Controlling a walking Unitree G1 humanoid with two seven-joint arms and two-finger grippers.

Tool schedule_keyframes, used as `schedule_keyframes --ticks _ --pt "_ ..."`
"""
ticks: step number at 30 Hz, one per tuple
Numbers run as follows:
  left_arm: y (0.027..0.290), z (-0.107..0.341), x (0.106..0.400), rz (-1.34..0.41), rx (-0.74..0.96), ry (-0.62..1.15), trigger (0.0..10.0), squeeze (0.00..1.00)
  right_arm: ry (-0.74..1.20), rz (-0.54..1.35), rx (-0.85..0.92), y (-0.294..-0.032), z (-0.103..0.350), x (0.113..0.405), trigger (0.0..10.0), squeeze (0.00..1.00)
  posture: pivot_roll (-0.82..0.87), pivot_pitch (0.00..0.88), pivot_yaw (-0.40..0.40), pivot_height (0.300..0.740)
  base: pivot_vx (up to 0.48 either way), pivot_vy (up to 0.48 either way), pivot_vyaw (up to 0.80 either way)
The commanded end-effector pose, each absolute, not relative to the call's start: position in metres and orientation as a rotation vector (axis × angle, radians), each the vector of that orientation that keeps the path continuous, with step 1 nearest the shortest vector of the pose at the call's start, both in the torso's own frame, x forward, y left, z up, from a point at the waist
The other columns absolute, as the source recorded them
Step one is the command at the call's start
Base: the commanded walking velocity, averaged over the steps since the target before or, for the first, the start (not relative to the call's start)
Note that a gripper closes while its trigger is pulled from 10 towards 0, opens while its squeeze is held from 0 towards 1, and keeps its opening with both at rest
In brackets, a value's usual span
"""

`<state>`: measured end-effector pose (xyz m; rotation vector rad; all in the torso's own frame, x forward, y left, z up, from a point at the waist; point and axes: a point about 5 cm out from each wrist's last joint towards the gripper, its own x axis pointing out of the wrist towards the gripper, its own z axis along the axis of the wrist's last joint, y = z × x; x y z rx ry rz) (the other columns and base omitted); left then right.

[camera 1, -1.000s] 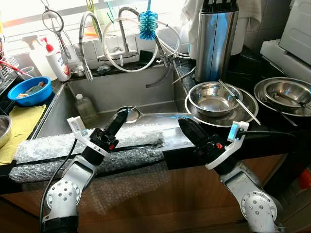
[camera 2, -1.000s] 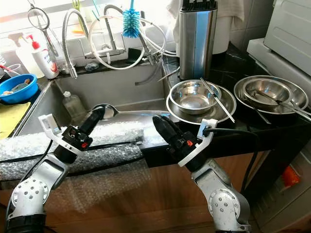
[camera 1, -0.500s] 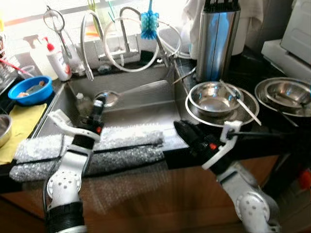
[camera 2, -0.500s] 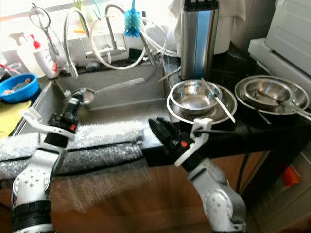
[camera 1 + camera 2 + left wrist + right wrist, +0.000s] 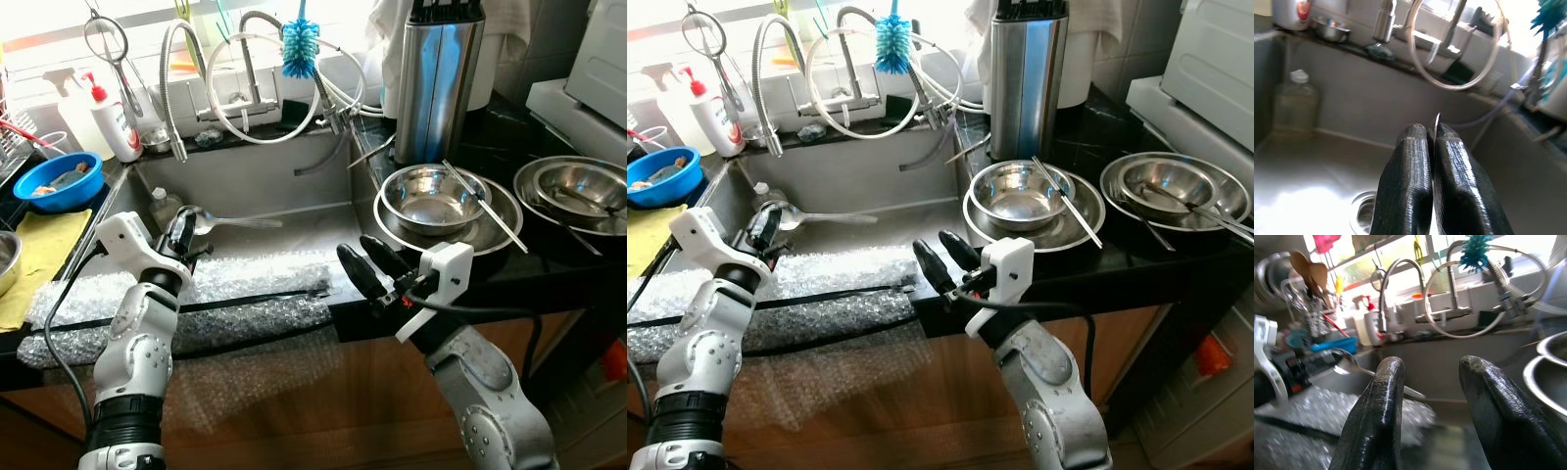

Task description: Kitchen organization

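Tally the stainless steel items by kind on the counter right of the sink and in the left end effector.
Bowls: 2
Plates under the bowls: 2
Serving spoon, in the left end effector: 1
Knife block: 1
Total: 6, plus the steel chopsticks on the bowls

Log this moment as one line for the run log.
left gripper: shut on serving spoon, held over sink | right gripper: open, empty, at counter edge | bubble wrap along sink front | steel bowls on counter

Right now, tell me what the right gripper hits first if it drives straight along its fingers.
Probably the faucet hose or the wall behind the sink. The open right gripper points across the sink toward it; depth is unclear.
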<state>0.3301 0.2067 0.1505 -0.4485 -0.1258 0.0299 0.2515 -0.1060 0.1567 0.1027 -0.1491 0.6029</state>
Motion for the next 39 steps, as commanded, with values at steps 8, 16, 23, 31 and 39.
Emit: schedule_keyframes --ticks 8,16,23,31,39 --pt "0.212 0.154 0.340 0.109 -0.268 -0.122 10.0 0.00 -0.193 0.517 -0.014 -0.110 0.146 0.239 10.0 0.00 -0.13 0.000 0.150 0.740 0.000 0.000 0.00" --pt "0.201 0.140 0.347 0.048 0.027 -0.007 10.0 0.00 -0.224 0.502 -0.071 -0.104 0.138 0.236 10.0 0.00 -0.13 0.000 0.156 0.740 0.000 0.000 0.00" --pt "0.196 0.133 0.346 0.032 0.079 0.011 10.0 0.00 -0.231 0.467 -0.114 -0.104 0.133 0.241 10.0 0.00 -0.13 0.000 0.154 0.740 0.000 0.000 0.00" --pt "0.200 0.126 0.345 0.028 0.123 0.027 10.0 0.00 -0.253 0.341 -0.206 -0.120 0.129 0.241 10.0 0.00 -0.13 0.000 0.154 0.740 0.000 0.000 0.00" --pt "0.198 0.121 0.347 0.017 0.139 0.051 10.0 0.00 -0.234 0.326 -0.204 -0.123 0.124 0.240 10.0 0.00 -0.14 0.000 0.158 0.740 0.000 0.000 0.00"
